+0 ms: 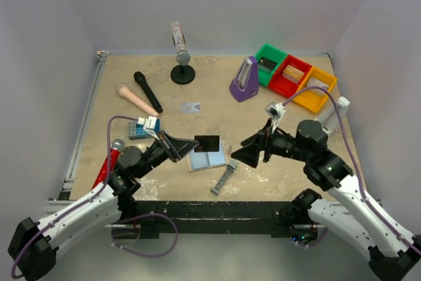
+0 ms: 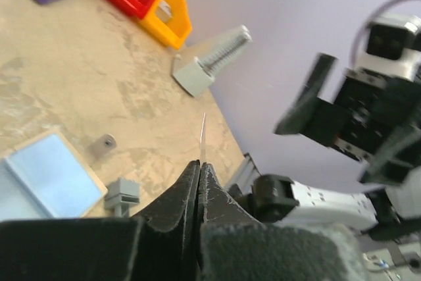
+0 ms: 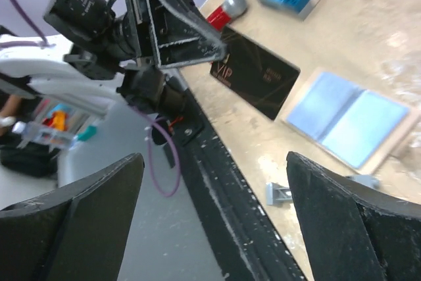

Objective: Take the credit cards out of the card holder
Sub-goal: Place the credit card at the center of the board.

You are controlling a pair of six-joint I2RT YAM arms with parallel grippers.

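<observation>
The card holder (image 1: 208,158) lies open on the table, pale blue side up; it also shows in the left wrist view (image 2: 54,174) and the right wrist view (image 3: 348,120). My left gripper (image 1: 191,144) is shut on a black credit card (image 1: 208,142) and holds it high above the holder. The card shows edge-on in the left wrist view (image 2: 202,137), and its printed face shows in the right wrist view (image 3: 256,74). A silver-grey card (image 1: 190,106) lies on the table further back. My right gripper (image 1: 254,153) is open and empty, right of the holder. No other black card shows.
A narrow grey metal bar (image 1: 223,178) lies just in front of the holder. A blue toy brick (image 1: 140,128), a red microphone (image 1: 109,162), a black microphone (image 1: 147,91) and a pink handle (image 1: 135,99) lie at the left. A purple metronome (image 1: 245,80) and coloured bins (image 1: 293,76) stand at the back right.
</observation>
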